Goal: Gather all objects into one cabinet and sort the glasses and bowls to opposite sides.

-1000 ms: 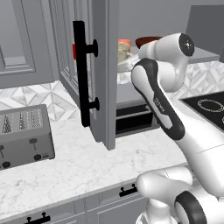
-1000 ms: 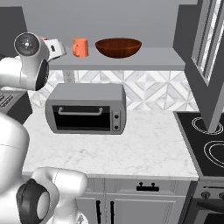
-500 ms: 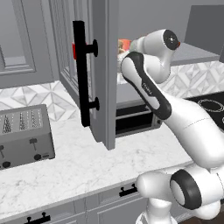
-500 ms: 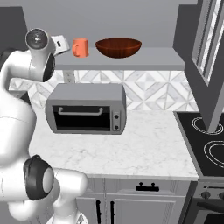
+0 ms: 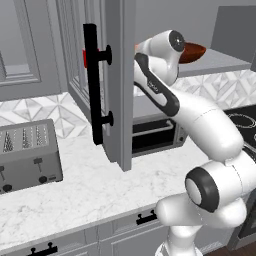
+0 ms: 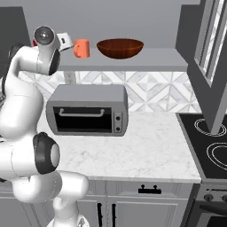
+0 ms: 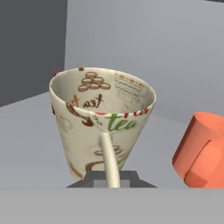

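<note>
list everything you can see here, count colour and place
mug: 1, beige with tea print, held at its handle over the shelf
orange cup: 1, orange, on the shelf left of the bowl
bowl: 1, dark brown, on the shelf
cabinet door: 1, grey with black bar handle, open
toaster oven: 1, grey, on the counter under the shelf
toaster: 1, grey, on the counter
stove: 1, black, right of the counter
gripper: 1, dark, shut on the mug handle
</note>
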